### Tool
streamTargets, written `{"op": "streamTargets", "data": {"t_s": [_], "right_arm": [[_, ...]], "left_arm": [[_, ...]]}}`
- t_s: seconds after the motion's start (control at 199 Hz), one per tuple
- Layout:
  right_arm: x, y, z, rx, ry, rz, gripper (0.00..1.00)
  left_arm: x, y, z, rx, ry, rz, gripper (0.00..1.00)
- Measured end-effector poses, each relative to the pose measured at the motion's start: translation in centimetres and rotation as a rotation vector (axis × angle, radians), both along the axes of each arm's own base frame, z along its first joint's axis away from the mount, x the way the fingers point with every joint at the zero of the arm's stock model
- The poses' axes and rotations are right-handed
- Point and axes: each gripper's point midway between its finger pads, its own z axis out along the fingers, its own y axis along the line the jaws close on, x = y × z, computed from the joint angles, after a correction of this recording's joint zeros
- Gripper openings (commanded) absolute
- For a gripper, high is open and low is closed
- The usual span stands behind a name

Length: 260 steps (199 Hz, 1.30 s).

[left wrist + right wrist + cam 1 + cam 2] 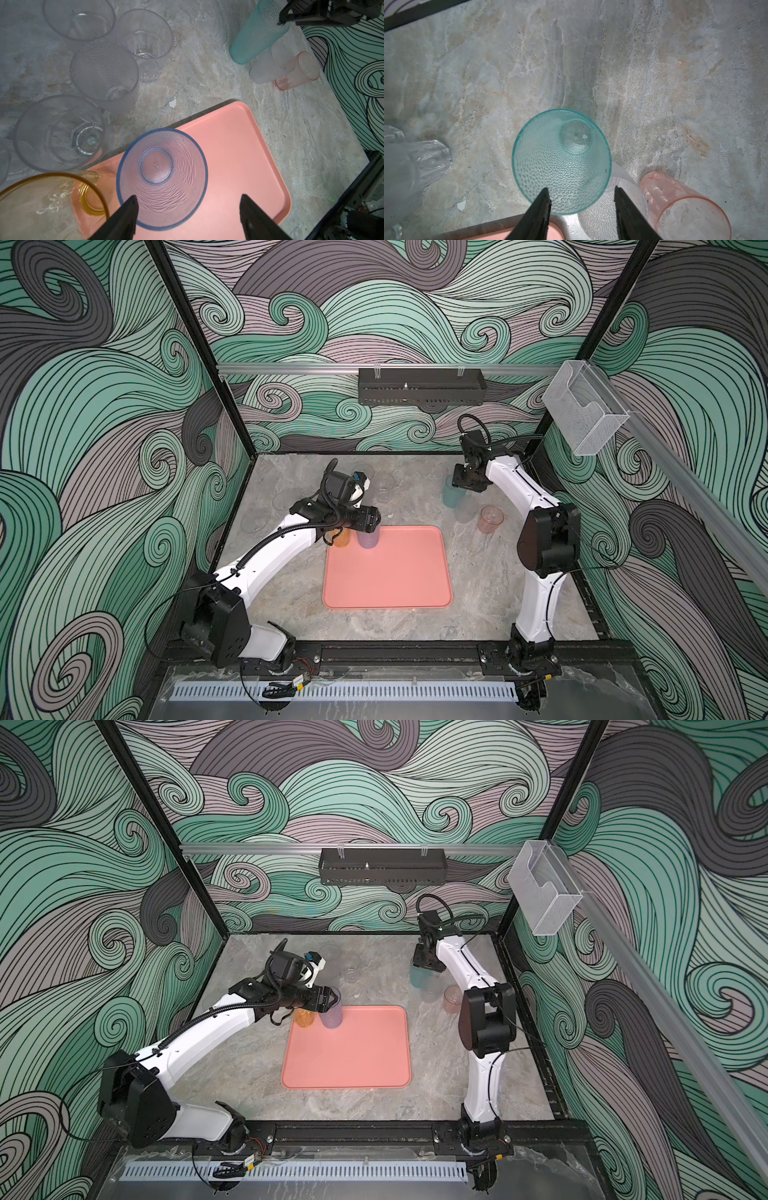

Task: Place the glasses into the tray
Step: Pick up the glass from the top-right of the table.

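Note:
The salmon-pink tray (399, 580) (353, 1060) (239, 145) lies mid-table. An amber glass (341, 537) (52, 197) and a blue-violet glass (368, 538) (162, 178) stand upright in its far left corner. My left gripper (376, 522) (189, 207) hangs open above the blue-violet one, with one finger over its rim and the other well clear. At the far right stand a teal glass (451, 494) (560, 162), a frosted clear glass (465, 510) (608, 212) and a short reddish glass (490, 519) (683, 205). My right gripper (457, 485) (582, 197) is open over the teal glass, straddling its near rim.
Several clear glasses (104, 76) (384, 485) stand close together on the stone table behind and left of the tray. A white scrap (172, 103) lies by the tray's far edge. A black basket (422, 386) and a clear box (584, 406) hang on the walls.

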Motion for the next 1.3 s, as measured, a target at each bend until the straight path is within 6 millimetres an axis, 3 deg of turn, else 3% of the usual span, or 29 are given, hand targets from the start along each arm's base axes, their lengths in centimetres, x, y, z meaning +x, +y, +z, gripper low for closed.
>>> {"op": "streamTargets", "data": {"t_s": [0.266,0.411,0.602,0.712,0.872,0.998,1.118,1.223,1.304], "right_arm": [[1.1,-0.6,-0.4,0.011,-0.012,-0.015,0.36],[1.4,-1.2,-1.6,0.006,0.005,-0.025,0.31],[1.7,-1.4,-2.9,0.007,0.024,-0.031,0.12],[1.7,-1.2,-2.7,0.013,0.022,-0.024,0.03],[1.5,0.3,-0.7,0.047,-0.022,0.008,0.02],[-0.2,2.6,3.1,0.06,-0.091,0.078,0.02],[-3.8,6.0,6.5,0.08,-0.148,0.177,0.02],[-7.8,8.7,7.2,0.092,-0.142,0.272,0.01],[-10.5,10.1,6.6,0.083,-0.104,0.336,0.01]], "left_arm": [[0.1,0.0,-0.4,0.004,-0.018,-0.01,0.79],[0.0,0.0,-0.8,0.008,-0.015,-0.012,0.79],[0.0,0.1,-0.3,0.001,-0.041,-0.011,0.79],[0.1,0.4,0.0,0.006,-0.06,-0.005,0.79],[0.5,1.3,0.7,0.033,-0.099,0.032,0.79],[0.9,2.3,1.0,0.069,-0.128,0.081,0.79],[1.4,3.7,1.3,0.113,-0.152,0.147,0.8],[1.8,4.6,1.7,0.139,-0.172,0.193,0.8],[1.9,4.9,1.9,0.145,-0.175,0.217,0.8]]}}
